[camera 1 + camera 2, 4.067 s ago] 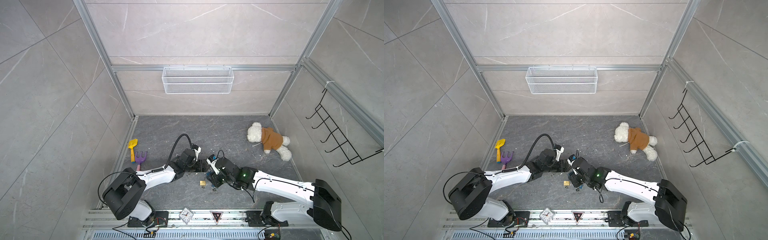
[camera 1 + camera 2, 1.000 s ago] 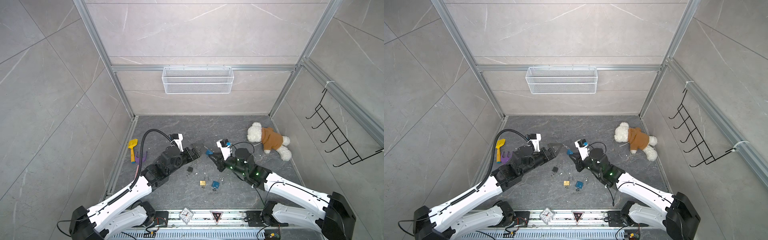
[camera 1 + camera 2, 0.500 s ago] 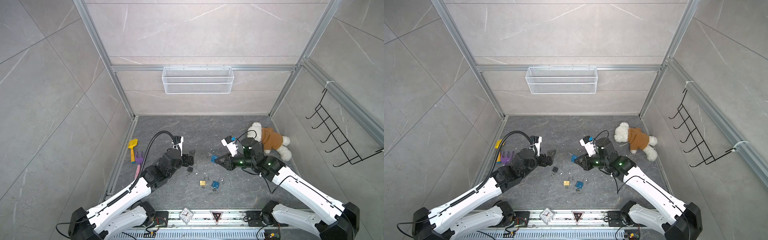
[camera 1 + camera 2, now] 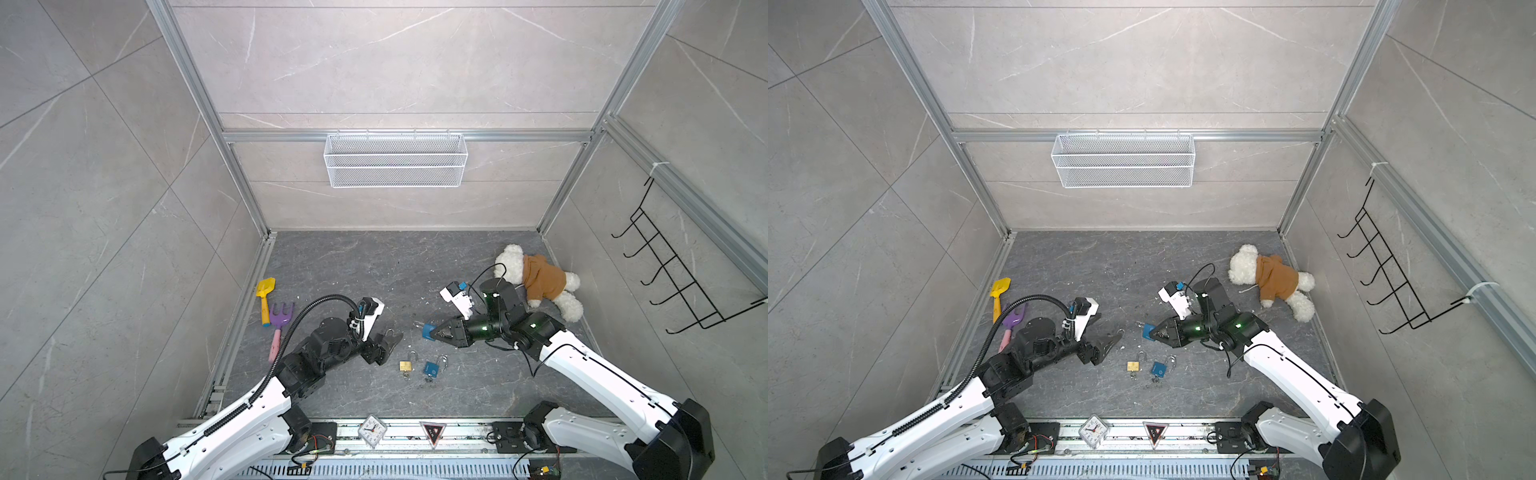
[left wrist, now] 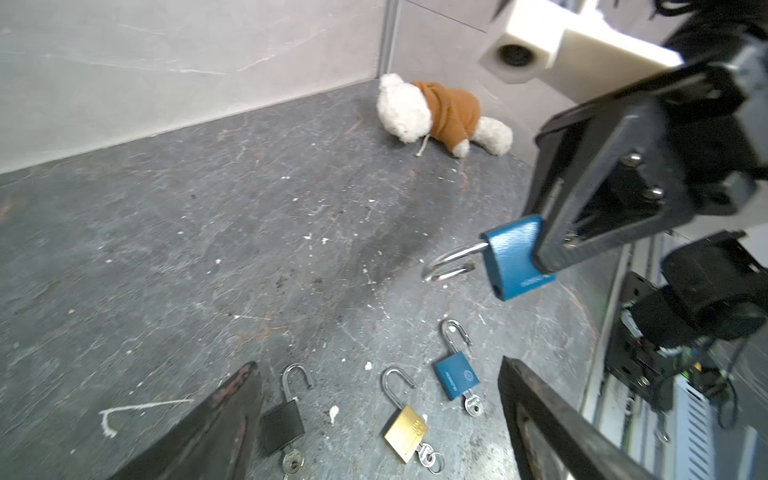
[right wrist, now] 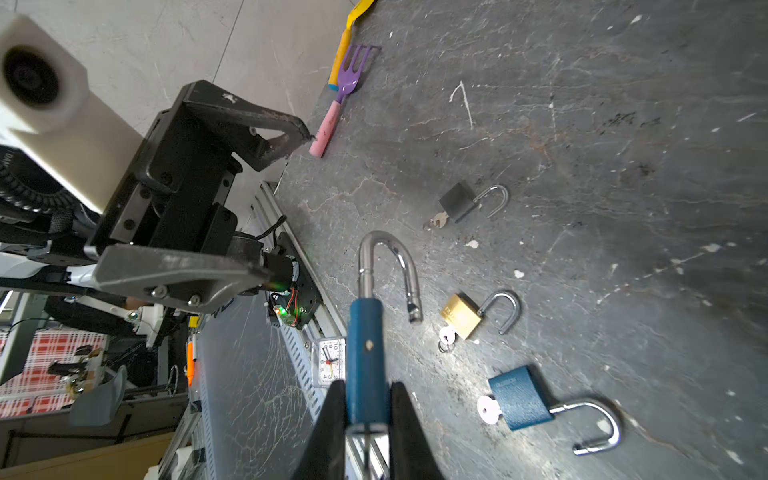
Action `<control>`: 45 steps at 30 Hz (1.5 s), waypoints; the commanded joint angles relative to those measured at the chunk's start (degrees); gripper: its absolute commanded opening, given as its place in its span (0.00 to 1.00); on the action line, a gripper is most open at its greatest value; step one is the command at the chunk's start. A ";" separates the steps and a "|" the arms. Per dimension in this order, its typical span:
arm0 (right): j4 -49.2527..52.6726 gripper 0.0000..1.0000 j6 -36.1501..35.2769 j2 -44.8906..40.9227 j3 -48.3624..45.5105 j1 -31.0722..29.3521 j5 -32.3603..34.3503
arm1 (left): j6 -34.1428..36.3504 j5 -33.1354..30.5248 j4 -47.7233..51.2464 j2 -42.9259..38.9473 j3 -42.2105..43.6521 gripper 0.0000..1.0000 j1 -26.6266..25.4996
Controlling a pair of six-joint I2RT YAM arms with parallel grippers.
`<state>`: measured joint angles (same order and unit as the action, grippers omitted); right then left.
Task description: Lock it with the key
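Four padlocks show here, all with their steel shackles swung open. The large blue padlock (image 6: 365, 345), a slab with matt painted faces and rounded corners, is off the floor. The right gripper (image 6: 368, 405) pinches it across its flat faces, with the dark tapered fingers (image 6: 409, 440) pressed against both sides. Its polished U-shaped shackle (image 6: 390, 257) points toward the left gripper (image 6: 286, 203). The base of the body is hidden between the fingers, so I cannot tell whether a key sits there. The left gripper faces this lock, apart from it, with its black wedge-shaped fingers (image 5: 216, 419) spread wide and nothing between them. The floor (image 5: 208, 249) is dark grey, stone-like, veined and flecked with white crumbs. The other three locks lie on it near one another: a black padlock (image 5: 282, 424), a brass padlock (image 5: 406, 432) and a small blue padlock (image 5: 455, 376). Each of the three has a silvery key in its base, and the small blue lock's key (image 6: 488, 409) has a flat round head. In both top views the brass and small blue locks lie between the two grippers, nearer the front rail. A fluffy white teddy bear (image 4: 536, 280) in a brown hoodie lies by the right wall. A yellow plastic shovel (image 4: 264, 291) and a purple rake (image 4: 281, 311) lie by the left wall. A white wire-mesh basket (image 4: 395, 160) hangs on the back wall.
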<state>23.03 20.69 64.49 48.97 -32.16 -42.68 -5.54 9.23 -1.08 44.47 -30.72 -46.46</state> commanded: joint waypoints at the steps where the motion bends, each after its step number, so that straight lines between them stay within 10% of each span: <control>1: -5.41 0.00 -1.97 0.87 -1.02 0.35 -7.98 | 3.98 9.85 -4.50 -2.16 0.09 0.89 0.34; 18: -8.90 0.00 -2.61 -2.88 -4.19 0.61 -14.41 | -8.29 36.43 -12.49 5.02 -1.63 0.76 13.40; 45: -16.95 0.00 3.28 -1.57 -5.29 0.61 -15.52 | -18.26 42.41 -29.48 16.04 0.91 0.52 13.40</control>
<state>8.84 23.18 62.67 43.75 -31.73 -56.84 -22.61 49.84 -26.22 60.05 -29.98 -33.17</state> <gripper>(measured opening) 0.160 0.531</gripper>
